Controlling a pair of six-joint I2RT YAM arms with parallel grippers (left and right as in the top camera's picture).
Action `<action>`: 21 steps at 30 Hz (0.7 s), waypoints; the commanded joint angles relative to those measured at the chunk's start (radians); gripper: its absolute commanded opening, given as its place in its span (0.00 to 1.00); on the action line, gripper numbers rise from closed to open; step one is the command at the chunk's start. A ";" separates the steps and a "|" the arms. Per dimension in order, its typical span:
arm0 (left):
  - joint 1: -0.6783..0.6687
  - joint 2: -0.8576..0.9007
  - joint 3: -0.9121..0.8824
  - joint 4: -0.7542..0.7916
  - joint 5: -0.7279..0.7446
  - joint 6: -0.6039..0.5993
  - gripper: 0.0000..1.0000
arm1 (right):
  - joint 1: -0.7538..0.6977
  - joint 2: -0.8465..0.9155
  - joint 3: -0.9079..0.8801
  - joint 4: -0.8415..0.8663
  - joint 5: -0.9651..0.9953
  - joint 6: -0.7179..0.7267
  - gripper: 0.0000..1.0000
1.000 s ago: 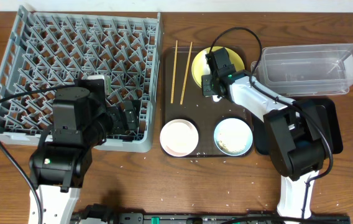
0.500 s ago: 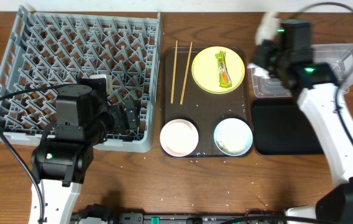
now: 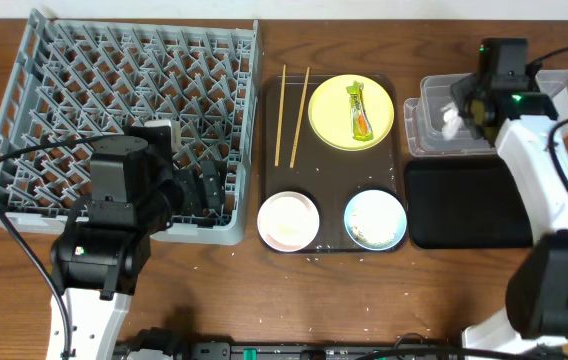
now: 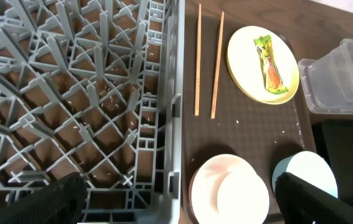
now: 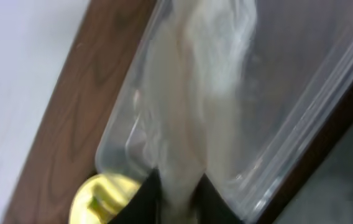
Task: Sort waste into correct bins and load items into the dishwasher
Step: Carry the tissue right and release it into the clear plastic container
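Over the clear tub [image 3: 552, 92] the right claw [image 3: 461, 111] has swung up, pinched tight on the napkin [image 3: 451, 123]

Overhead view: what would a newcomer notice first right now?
The big grey dish rack fills the table's left side. At the back right, the right gripper holds a white napkin over the clear tub. Between them, a green-and-orange wrapper lies on the yellow plate.

In the right wrist view the paper napkin [image 5: 195, 106] is only a pale blur; the clear tub [image 5: 301, 81] runs past the edges.
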 commanded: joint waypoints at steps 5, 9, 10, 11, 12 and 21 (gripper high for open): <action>-0.002 0.001 0.025 -0.021 0.006 -0.005 0.98 | -0.024 0.016 -0.005 0.116 -0.158 -0.053 0.52; -0.002 0.001 0.025 -0.021 0.007 -0.005 0.98 | 0.011 -0.041 -0.005 0.243 -0.340 -0.309 0.55; -0.002 0.001 0.025 -0.021 0.009 -0.006 0.98 | 0.037 -0.060 -0.005 0.277 -0.400 -0.459 0.56; -0.002 0.001 0.025 -0.022 0.016 -0.006 0.98 | 0.059 -0.068 -0.005 0.282 -0.422 -0.558 0.58; -0.003 0.001 0.025 -0.023 0.023 -0.006 0.98 | 0.084 -0.073 -0.005 0.275 -0.425 -0.650 0.60; -0.003 0.001 0.025 -0.071 0.059 -0.006 0.98 | 0.299 0.058 -0.006 0.139 -0.225 -0.938 0.59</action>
